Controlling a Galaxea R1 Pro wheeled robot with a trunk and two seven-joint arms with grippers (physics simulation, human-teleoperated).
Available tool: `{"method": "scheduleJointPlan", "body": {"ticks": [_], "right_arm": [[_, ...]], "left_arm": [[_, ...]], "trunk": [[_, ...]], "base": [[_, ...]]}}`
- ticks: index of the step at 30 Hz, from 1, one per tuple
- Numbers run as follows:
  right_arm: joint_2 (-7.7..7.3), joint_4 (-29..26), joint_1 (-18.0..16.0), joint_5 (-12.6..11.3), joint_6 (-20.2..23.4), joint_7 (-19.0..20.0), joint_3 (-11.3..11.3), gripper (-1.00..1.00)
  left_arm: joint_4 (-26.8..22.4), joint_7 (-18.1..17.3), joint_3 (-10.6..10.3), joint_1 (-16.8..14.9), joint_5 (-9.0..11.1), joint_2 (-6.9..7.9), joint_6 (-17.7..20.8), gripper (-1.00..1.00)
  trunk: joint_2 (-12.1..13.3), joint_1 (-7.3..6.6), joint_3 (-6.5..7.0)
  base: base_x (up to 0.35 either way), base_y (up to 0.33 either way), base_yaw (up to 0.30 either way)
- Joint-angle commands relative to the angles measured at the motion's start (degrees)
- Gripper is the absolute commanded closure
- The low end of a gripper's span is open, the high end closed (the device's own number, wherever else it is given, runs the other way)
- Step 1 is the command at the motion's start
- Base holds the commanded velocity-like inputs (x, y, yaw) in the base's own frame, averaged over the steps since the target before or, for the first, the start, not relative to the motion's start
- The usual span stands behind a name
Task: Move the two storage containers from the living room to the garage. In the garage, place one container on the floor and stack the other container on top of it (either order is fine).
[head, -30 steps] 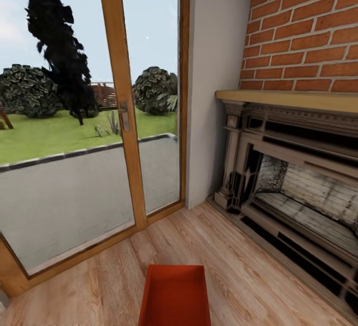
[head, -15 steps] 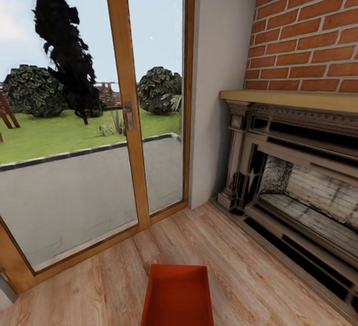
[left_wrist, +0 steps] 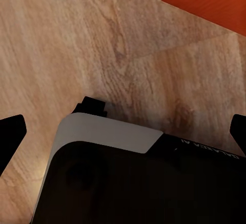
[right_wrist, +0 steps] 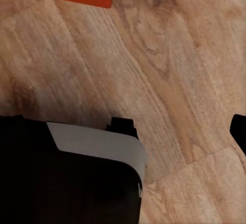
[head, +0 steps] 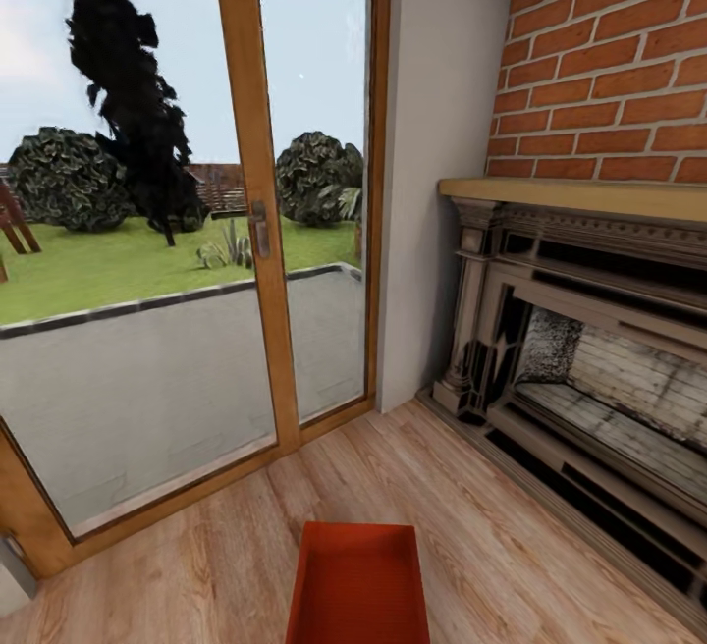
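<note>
The orange-red rectangular open-topped storage container (head: 358, 585) sits on the light wood plank floor (head: 491, 526) right in front of the robot, at the bottom of the head view. In the left wrist view the left hand (left_wrist: 123, 131) is spread wide, its dark fingertips (left_wrist: 10, 131) at opposite edges above bare planks, a corner of the container (left_wrist: 210, 1) beyond. The right hand (right_wrist: 174, 126) hangs over the planks, also spread wide. Farther off stand the wood-framed glass doors (head: 250, 222) and the red brick fireplace (head: 609, 65).
</note>
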Motion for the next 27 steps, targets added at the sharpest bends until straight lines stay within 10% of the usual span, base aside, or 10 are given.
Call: {"method": "scheduleJointPlan", "body": {"ticks": [1, 27], "right_arm": [[0.03, 0.2, -0.1, -0.4, -0.3, -0.1, 0.5, -1.00], [0.30, 0.2, -0.1, -0.6, -0.2, -0.1, 0.4, -1.00]], "left_arm": [[0.0, 0.1, -0.5, 0.0, 0.4, -0.02, -0.2, -1.00], [0.0, 0.1, -0.5, 0.0, 0.4, -0.06, -0.3, -1.00]], "trunk": [[0.0, 0.00, -0.06], [0.0, 0.00, -0.06]], "base": [[0.000, 0.001, 0.000], [0.000, 0.000, -0.038]]}}
